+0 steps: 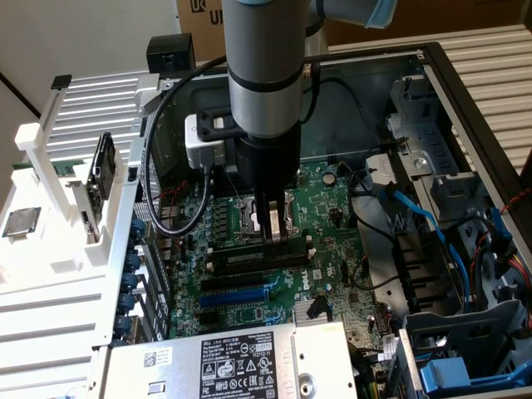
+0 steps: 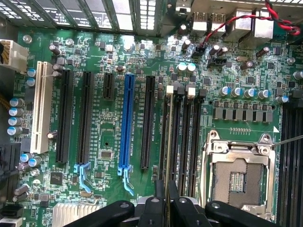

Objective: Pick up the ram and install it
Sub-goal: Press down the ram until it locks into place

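In the exterior view, the grey cylindrical robot arm (image 1: pixel 264 75) reaches straight down into an open dark metal computer case (image 1: pixel 465 100). Its black two-fingered gripper (image 1: pixel 275 234) stands over the green motherboard (image 1: pixel 337 249), just beside the square silver processor socket (image 1: pixel 241 218). Right under the fingertips, the ram (image 1: pixel 249 260), a long narrow green circuit-board stick, runs across the board between the socket and the long blue expansion slot (image 1: pixel 237 296); whether it sits fully in a slot cannot be told. A silver power supply box with a black label (image 1: pixel 241 366) lies at the near end of the case. Light blue flat cables (image 1: pixel 424 220) run at the exterior view's right, and a white plastic rack (image 1: pixel 50 249) stands outside the case at the exterior view's left. In the wrist view, the gripper (image 2: pixel 165 191) looks down on the motherboard (image 2: pixel 102 137). Its two black fingers (image 2: pixel 158 196) stand close together, clenched on the ram (image 2: pixel 166 142), which shows edge-on as a thin pale line between them. The stick lines up with the outermost of the long black memory slots (image 2: pixel 187 137), the one farthest from the processor socket (image 2: pixel 236 182). Beyond a black expansion slot on the other side lies the blue expansion slot (image 2: pixel 127 123), and well apart from it a long white expansion slot (image 2: pixel 41 109).
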Controlling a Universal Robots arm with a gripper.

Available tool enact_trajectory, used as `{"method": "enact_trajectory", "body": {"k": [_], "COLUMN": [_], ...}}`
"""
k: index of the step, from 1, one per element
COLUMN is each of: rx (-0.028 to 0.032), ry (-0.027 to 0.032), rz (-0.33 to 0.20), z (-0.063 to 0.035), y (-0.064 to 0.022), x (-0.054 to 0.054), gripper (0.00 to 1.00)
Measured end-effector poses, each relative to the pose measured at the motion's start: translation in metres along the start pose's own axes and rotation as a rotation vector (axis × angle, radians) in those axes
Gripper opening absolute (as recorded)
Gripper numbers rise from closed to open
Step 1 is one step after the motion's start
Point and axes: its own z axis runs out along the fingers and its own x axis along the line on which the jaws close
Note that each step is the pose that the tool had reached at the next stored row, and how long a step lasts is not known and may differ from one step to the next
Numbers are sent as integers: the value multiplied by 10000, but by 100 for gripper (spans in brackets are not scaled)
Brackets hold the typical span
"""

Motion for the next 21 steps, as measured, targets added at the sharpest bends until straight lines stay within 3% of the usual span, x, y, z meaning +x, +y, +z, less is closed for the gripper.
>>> {"method": "enact_trajectory", "body": {"k": [21], "rx": [-1], "ry": [1], "rz": [1], "z": [24], "y": [0], "x": [1], "gripper": [14]}}
